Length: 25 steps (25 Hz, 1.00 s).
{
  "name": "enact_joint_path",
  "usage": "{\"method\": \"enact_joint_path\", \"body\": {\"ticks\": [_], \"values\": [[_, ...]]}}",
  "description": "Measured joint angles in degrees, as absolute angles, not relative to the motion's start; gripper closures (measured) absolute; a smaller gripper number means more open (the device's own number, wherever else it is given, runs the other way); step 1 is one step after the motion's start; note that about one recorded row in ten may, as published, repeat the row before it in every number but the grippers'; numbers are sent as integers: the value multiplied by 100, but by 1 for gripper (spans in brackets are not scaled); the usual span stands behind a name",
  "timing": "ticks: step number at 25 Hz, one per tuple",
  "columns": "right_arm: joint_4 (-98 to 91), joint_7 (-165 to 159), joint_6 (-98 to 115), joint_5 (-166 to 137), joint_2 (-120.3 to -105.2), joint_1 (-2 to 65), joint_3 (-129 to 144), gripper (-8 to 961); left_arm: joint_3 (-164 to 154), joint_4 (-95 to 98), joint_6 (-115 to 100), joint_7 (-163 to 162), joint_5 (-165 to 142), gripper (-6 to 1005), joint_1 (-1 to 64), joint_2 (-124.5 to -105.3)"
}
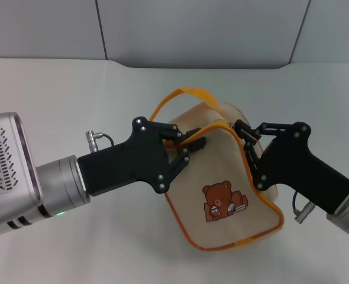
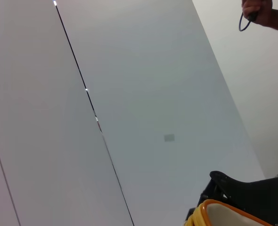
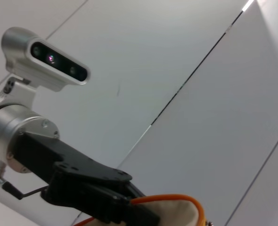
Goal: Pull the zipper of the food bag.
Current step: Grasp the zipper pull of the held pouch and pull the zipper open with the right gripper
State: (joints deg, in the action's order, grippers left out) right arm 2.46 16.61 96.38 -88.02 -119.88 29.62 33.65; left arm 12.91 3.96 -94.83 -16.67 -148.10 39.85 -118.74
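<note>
zipper pull just visible; food bag [image 2: 224, 213] cropped in both wrist views

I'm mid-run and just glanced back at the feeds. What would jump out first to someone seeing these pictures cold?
The food bag sits mid-table, its bear print facing up, with both black grippers at its orange-trimmed top edge. The left gripper comes in from the left and is shut on that edge near the strap handle; the right gripper grips the zipper pull. The zipper's pull tab can just be made out.
</note>
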Motion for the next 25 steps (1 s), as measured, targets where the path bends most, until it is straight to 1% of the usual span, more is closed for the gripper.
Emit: {"method": "enact_joint_path", "body": {"ticks": [4,7,8,10,11,12,13,14,16,18,19,22,25], "values": [[247,1655,9605,-8884,-11988,2903,3364,936,1291,395,-9492,-1658,-14809,939,3976,-11874],[261,1637,9604,-8894,-11984,2739,3367,943,1296,395,-9505,-1655,-14790,939,3972,-11875],[262,1609,9604,-8895,-11976,2564,3367,946,1304,395,-9515,-1654,-14780,939,3972,-11873],[262,1600,9604,-8898,-11974,2458,3367,950,1306,395,-9518,-1654,-14780,939,3976,-11872],[264,1596,9617,-8940,-11967,2217,3366,952,1313,395,-9524,-1653,-14776,939,3983,-11870],[264,1596,9617,-8940,-11967,2217,3366,952,1313,395,-9524,-1653,-14776,939,3983,-11870],[256,1595,9654,-9008,-11949,1934,3367,952,1318,395,-9527,-1653,-14775,939,3984,-11869],[256,1595,9654,-9008,-11949,1934,3367,953,1318,395,-9527,-1653,-14775,939,3984,-11869],[233,1594,9670,-9045,-11939,1651,3367,953,1327,396,-9535,-1656,-14773,939,3988,-11867],[155,1578,9678,-9129,-11920,1194,3371,952,1338,411,-9586,-1688,-14772,939,3993,-11861],[155,1578,9678,-9129,-11920,1194,3371,951,1338,411,-9586,-1688,-14772,939,3993,-11861],[51,1529,9681,-9195,-11921,916,3369,949,1346,437,-9601,-1702,-14769,939,3995,-11860],[28,1510,9638,-9184,-11928,831,3317,946,1358,437,-9571,-1705,-14756,940,3988,-11866]]}}
